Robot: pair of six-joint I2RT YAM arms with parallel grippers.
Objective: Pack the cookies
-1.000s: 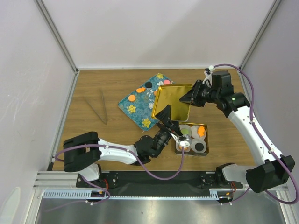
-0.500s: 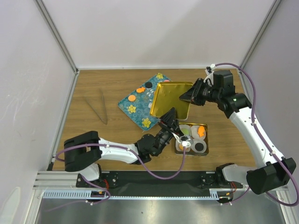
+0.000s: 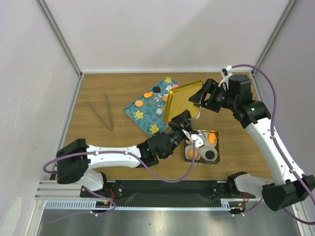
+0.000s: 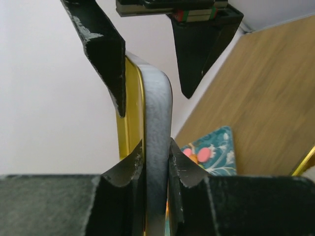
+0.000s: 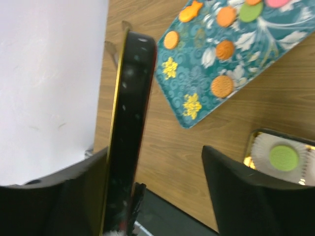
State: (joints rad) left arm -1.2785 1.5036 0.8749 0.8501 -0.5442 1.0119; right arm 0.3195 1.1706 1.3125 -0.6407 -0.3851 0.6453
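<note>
tongs (image 3: 110, 127) lie on the table (image 3: 93, 147) at far left, well apart from everything else. the teal tray (image 3: 146, 120) lies flat near the middle. cookies (image 3: 139, 103) are scattered on it: orange, one black, one pink at its far corner; the right wrist view adds a green one.

the gold lid (image 3: 183, 98) is held tilted, its gold inner face toward the top camera. in that view it overlaps the tray's right edge.

left gripper (image 3: 182, 118): closed tight on the lid's near rim. the wrist view shows both fingers (image 4: 130, 167) pressed against the rim, one on each side.

the tin (image 3: 218, 145) sits on the table just right of the left gripper, near the front edge. it holds white paper cups (image 3: 199, 137) and more cookies: orange, black and one green.

right gripper (image 3: 201, 97): spread wide around the lid's far right rim. the wrist view shows the rim just beside one finger (image 5: 59, 206), with the other finger well apart from it. contact cannot be confirmed.
</note>
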